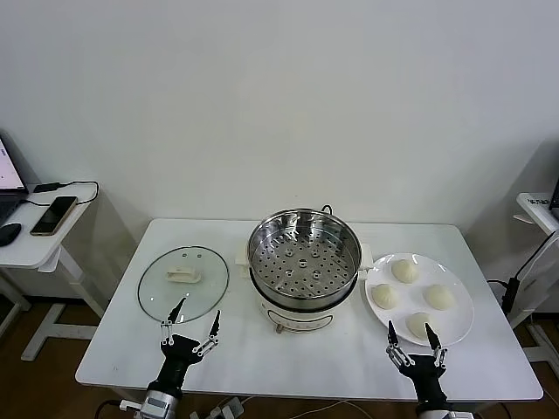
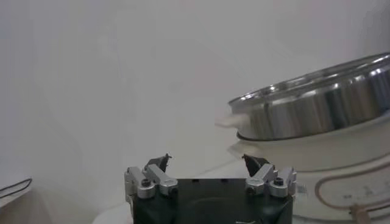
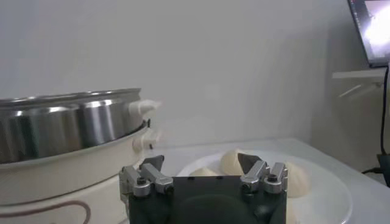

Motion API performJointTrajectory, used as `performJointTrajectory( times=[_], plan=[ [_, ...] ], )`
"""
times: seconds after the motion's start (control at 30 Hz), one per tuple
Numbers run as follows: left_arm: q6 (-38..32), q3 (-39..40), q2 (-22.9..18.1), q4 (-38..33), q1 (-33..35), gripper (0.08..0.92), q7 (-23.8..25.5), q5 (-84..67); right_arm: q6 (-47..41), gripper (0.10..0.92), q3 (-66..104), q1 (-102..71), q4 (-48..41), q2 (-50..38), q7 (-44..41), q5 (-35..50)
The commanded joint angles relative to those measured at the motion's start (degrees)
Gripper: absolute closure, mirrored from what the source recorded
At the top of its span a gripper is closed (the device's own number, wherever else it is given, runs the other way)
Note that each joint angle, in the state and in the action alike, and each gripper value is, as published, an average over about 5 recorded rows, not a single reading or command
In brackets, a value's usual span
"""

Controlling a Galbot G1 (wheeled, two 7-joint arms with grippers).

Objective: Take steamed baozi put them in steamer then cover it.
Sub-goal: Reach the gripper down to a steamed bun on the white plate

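Note:
Several pale cream baozi lie on a white plate at the table's right. The steel steamer with its perforated tray stands empty at the middle on a white base. The glass cover with a white handle lies flat to its left. My left gripper is open near the front edge, just in front of the cover. My right gripper is open at the front right, at the plate's near rim. The steamer wall is at the right of the left wrist view; the right wrist view shows baozi beyond the open gripper.
The white table has bare surface along its front. A side desk with a phone stands at the far left and another stand at the far right. A cable runs from the steamer's back.

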Motion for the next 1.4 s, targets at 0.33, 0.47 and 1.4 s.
performJointTrajectory(
  times=[0.33, 0.47, 1.4],
  plan=[
    [-0.18, 1.15, 0.1, -2.57, -0.1, 0.177, -0.34, -0.19, -13.82, 0.203, -8.36, 35.82, -14.39, -14.01, 9.01, 13.78],
    [-0.24, 1.41, 0.11, -2.91, -0.29, 0.177, -0.44, -0.22, -15.01, 0.203, -16.26, 48.26, -23.48, -18.53, 5.21, 17.95],
    [-0.18, 1.36, 0.12, -2.43, -1.43, 0.177, -0.98, -0.72, -14.53, 0.203, -58.64, 98.29, -63.4, -21.7, -90.26, -33.8]
  ],
)
